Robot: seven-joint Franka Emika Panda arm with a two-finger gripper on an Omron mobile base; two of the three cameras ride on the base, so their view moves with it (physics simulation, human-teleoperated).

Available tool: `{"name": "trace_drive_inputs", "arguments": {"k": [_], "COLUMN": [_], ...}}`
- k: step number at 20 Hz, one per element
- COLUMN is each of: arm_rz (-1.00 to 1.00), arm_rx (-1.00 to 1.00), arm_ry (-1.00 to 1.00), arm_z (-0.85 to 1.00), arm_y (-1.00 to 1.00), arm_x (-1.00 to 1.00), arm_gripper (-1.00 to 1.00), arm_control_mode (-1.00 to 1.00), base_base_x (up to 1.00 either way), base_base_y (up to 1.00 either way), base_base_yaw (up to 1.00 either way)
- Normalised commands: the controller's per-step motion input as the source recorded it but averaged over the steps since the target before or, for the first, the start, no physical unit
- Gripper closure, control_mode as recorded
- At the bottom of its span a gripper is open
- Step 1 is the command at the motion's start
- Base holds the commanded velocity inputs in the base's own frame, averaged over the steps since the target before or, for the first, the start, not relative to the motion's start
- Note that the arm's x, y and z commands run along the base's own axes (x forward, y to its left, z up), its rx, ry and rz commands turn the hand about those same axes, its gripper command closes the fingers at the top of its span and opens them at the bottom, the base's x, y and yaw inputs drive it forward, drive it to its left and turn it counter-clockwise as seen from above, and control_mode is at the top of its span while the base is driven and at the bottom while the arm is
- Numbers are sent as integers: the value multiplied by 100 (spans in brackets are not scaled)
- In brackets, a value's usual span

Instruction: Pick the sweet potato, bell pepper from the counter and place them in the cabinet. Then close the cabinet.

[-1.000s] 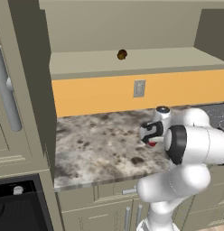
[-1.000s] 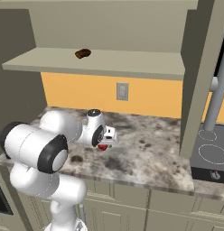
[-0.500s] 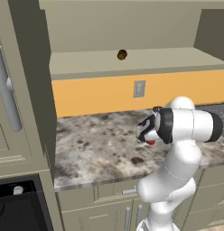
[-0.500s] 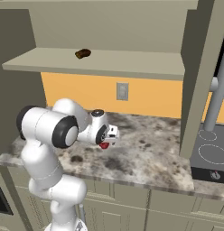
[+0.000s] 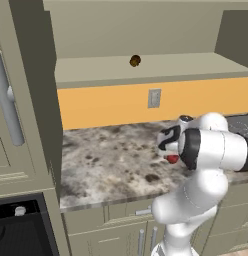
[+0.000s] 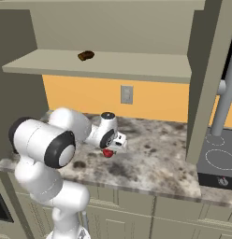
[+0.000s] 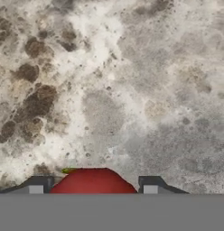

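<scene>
Gripper [image 7: 93, 189] straddling the bell pepper [image 7: 92, 181], grip not clearly sealed yet.
Likely light, smooth, hollow, slippery: best pinched gently across the widest part.

One sweet potato [image 5: 135, 61] on the open cabinet [image 5: 146, 70] shelf. One bell pepper [image 7: 92, 181] on the table [image 5: 111, 160] below the cabinet. One wall outlet [image 5: 154, 98] between cabinet and table. One stovetop [image 6: 220, 161] beside the table.
</scene>
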Motion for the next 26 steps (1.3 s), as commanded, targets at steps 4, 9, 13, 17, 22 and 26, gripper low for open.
{"name": "trace_drive_inputs", "arguments": {"k": [4,9,13,17,22,26], "arm_rz": [-22,-17,-23,-23,-18,-17], "arm_rx": [27,16,5,-4,-17,-14], "arm_ry": [-3,-20,-33,-45,-30,-7], "arm_z": [82,100,100,100,100,100], "arm_y": [-2,0,0,0,2,0], "arm_x": [-100,-70,-49,-54,-33,-18], "arm_gripper": [100,100,100,100,100,100], "arm_control_mode": [-100,-100,-100,-100,-100,-100], "base_base_x": [0,0,0,0,0,0], "base_base_y": [0,0,0,0,0,0], "base_base_yaw": [0,0,0,0,0,0]}}
